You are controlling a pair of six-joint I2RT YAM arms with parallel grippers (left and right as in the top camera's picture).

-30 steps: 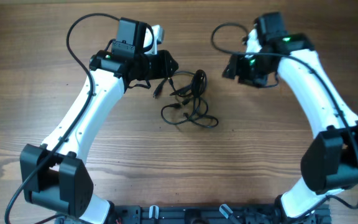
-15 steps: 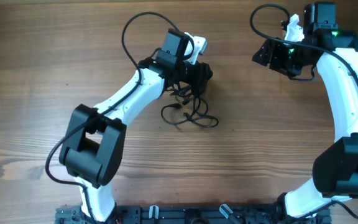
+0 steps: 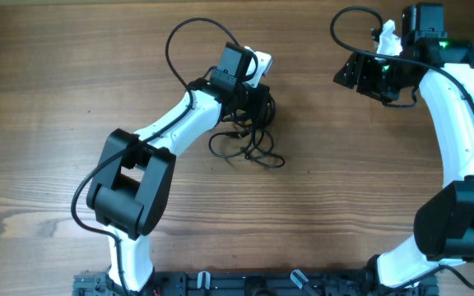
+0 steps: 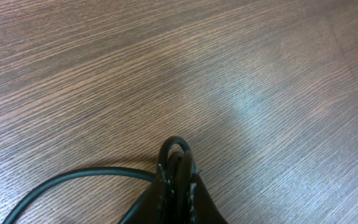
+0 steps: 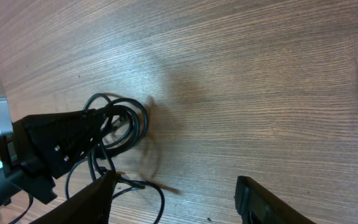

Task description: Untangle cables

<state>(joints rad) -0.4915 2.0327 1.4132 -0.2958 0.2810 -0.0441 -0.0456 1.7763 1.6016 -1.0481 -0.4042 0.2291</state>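
The cables point(image 3: 247, 146) are thin black cords in a loose knot on the wooden table point(image 3: 48, 99), with loops trailing toward the front. My left gripper point(image 3: 262, 102) sits at the knot's far end, shut on a cable loop. In the left wrist view the loop point(image 4: 174, 148) pokes out from between the closed tips of my left gripper point(image 4: 178, 182), and one cord point(image 4: 73, 179) runs off to the left. My right gripper point(image 3: 346, 74) hangs open to the right of the knot, apart from it. The right wrist view shows my right gripper point(image 5: 174, 182) spread wide, the cables point(image 5: 118, 121) beyond it.
Thicker black wires point(image 3: 189, 37) arch over the left arm and another point(image 3: 348, 25) over the right arm. The arm bases point(image 3: 245, 284) stand along the table's front edge. Bare wood point(image 3: 369, 181) lies round the knot.
My left arm swung right onto the knot and its jaws closed on a loop, nudging the cables slightly left. My right arm drew back toward the far right, then held still.
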